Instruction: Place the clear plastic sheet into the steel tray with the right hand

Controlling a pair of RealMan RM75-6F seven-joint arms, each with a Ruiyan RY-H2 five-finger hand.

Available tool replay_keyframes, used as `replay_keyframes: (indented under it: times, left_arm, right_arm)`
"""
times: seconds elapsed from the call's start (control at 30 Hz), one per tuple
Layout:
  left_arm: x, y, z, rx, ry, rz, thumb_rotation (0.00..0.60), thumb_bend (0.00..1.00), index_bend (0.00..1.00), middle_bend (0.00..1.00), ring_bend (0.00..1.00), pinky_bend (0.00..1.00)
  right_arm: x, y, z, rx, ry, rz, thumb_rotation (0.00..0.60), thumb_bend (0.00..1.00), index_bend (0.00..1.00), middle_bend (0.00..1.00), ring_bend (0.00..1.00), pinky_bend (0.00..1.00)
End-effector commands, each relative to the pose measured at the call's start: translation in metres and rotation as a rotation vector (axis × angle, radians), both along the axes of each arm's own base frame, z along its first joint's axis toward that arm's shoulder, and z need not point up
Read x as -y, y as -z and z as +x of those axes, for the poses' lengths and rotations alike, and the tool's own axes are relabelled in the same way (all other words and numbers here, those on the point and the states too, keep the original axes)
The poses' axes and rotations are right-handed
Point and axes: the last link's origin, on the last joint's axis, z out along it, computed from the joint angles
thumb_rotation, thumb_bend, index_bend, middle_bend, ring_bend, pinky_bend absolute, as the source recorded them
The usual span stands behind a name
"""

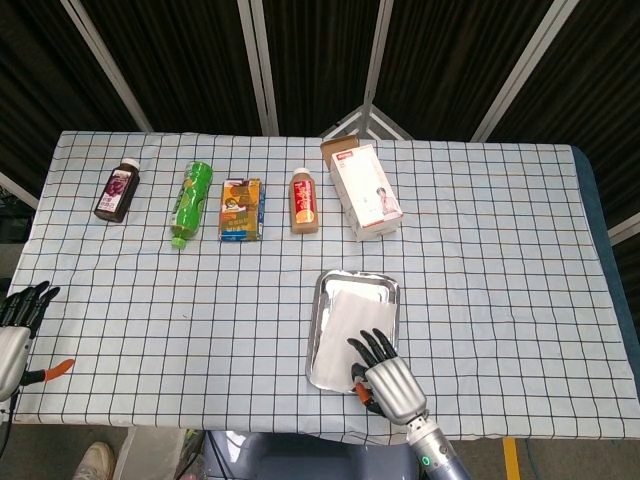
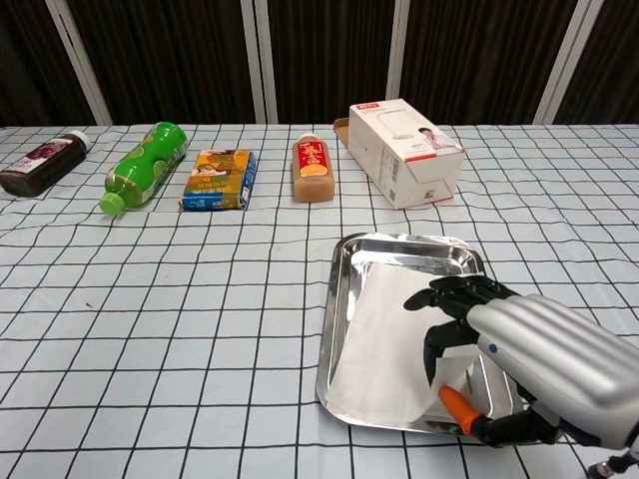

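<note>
Now clear sheet point(image 2: 384, 339) lies w/in steel tray point(image 2: 339, 289) rims, right hand point(image 2: 509, 349) atop.

We see both views bright and evenly lit from above, with soft, short shadows on the bench point(image 1: 480, 250), mild glare on the steel tray point(image 2: 337, 299) near its far rim, a dark backdrop beyond the far edge, and the close robot hand point(image 2: 519, 349) slightly soft in the chest view.
</note>
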Motion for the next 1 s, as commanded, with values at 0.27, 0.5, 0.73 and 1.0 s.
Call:
replay_keyframes:
  times: [0.27,0.5,0.73,1.0]
  left_arm:
    - [0.001,-0.001,0.0,0.003,-0.003,0.005,0.6,0.0,0.0,0.0,0.0,0.0]
    - [0.0,0.0,0.001,-0.002,0.001,0.001,0.6,0.0,0.0,0.0,0.0,0.0]
    - [0.001,0.0,0.0,0.0,-0.004,0.005,0.6,0.0,0.0,0.0,0.0,0.0]
    - [0.0,0.0,0.0,0.002,-0.007,0.002,0.6,0.0,0.0,0.0,0.0,0.0]
  right_arm:
    - [0.012,0.001,-0.017,-0.059,-0.045,0.028,0.6,0.56,0.64,0.17,0.0,0.0]
    - [0.013,-0.002,-0.018,-0.036,-0.088,0.032,0.6,0.56,0.64,0.17,0.0,0.0]
    - [0.019,0.003,-0.017,-0.032,-0.098,0.047,0.6,0.56,0.64,0.17,0.0,0.0]
    - [0.022,0.007,-0.019,-0.025,-0.087,0.043,0.6,0.56,0.64,0.17,0.0,0.0]
